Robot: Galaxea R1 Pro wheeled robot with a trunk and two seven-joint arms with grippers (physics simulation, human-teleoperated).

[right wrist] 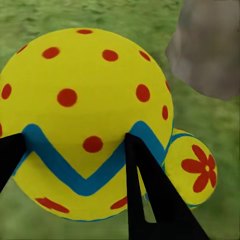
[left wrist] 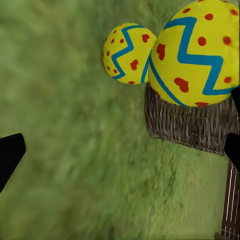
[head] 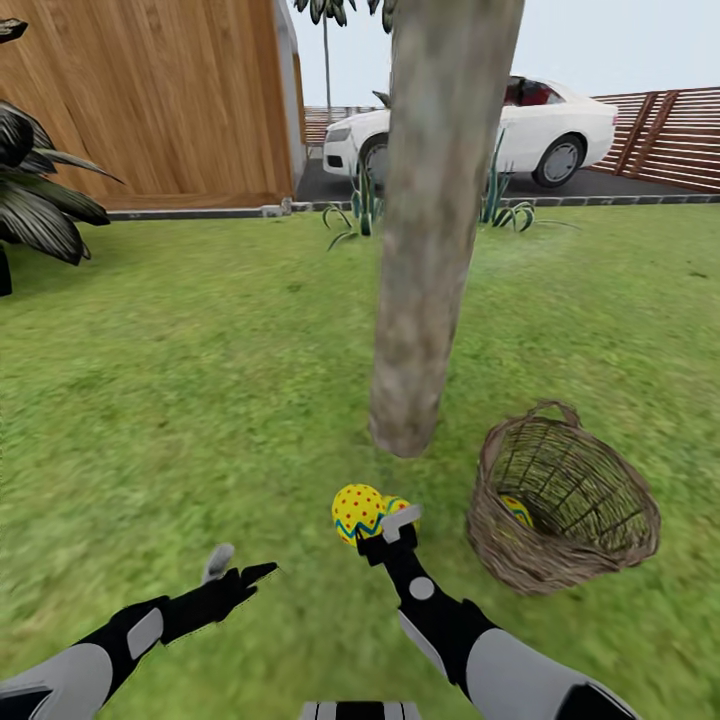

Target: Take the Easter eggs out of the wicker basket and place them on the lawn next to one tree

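Head view, lower centre: right gripper clamped on a spotted egg, held just above the lawn in front of the tree. A second egg sits just behind the held one; cannot tell from here whether it rests on the grass. Right wrist view: both black fingers pressed against the held egg, the flowered one beside it. Wicker basket at lower right, upright, with a third egg inside. Left gripper at lower left, fingers apart, empty, over grass.
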